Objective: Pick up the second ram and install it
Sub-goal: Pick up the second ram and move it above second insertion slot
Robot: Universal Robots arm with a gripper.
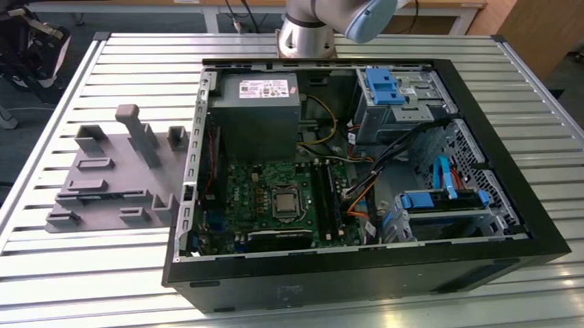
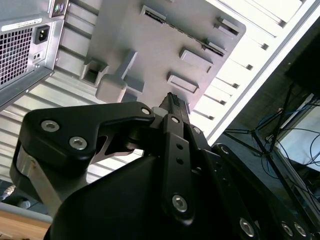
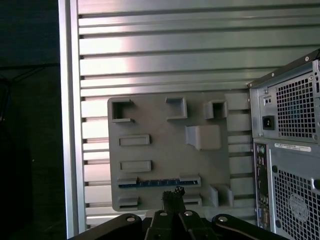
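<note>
Second ram [image 3: 155, 183] on edge in grey holder tray [image 3: 160, 150] — thin blue-green strip between two brackets [image 3: 127, 182] along the tray edge farthest from the tall post [image 3: 202, 137]; not gripped. Gripper [image 3: 173, 193] clenched on nothing, fingers [image 2: 175, 125] pressed together, poised over that same tray edge, tip just beside the strip's middle in the first wrist view; contact unclear. Tray flat on slatted metal table [image 1: 109, 55], near the table edge at the exterior view's left; open computer case [image 1: 365, 280] just beside it, over the table's middle and toward the exterior view's right, rear panel [image 3: 290, 170] facing the tray. Inside the case: power supply [image 1: 256, 116] with white label [image 1: 262, 87], print too small to read; green motherboard [image 1: 246, 184]; processor [image 1: 286, 201]; long black slots [image 1: 333, 198] just beside it; blue drive latches [image 1: 381, 85]. White sticker [image 3: 292, 147] on rear panel below power socket [image 3: 268, 122] — text illegible. Arm base [image 1: 306, 34] at the table edge behind the case in the exterior view.
</note>
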